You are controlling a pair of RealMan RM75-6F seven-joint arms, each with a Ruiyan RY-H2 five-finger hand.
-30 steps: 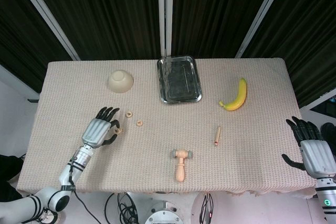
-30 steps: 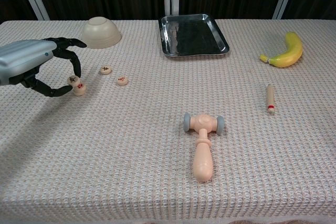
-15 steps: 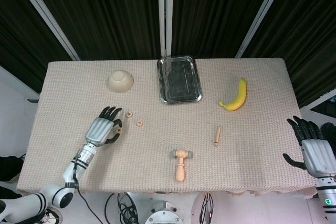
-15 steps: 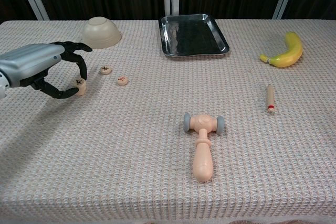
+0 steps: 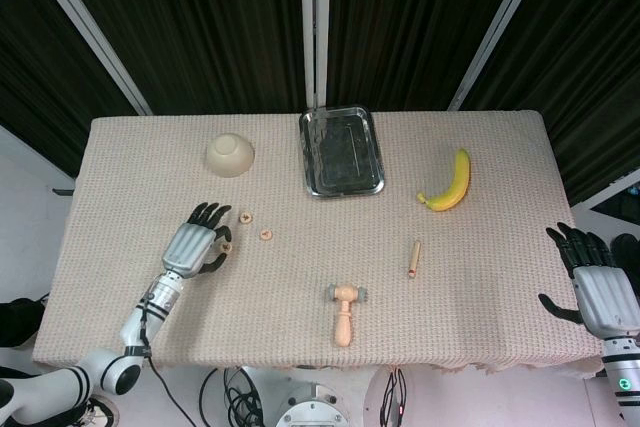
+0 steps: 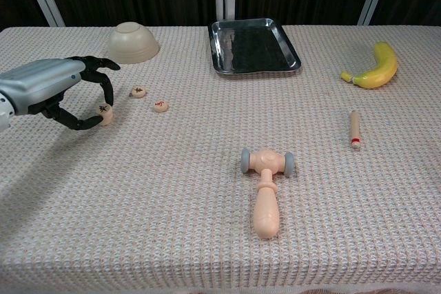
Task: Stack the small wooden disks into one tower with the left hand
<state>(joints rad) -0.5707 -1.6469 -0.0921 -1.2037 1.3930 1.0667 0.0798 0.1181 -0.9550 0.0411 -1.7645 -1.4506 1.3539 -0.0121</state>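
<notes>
Wooden disk sits pinched in my left hand, thumb and finger on it, low over the cloth. Two loose disks lie to its right: the near one just beside, the far one a bit further. Four disks total, two stacked at my left fingers. My right hand is spread, well apart at the table edge.
</notes>
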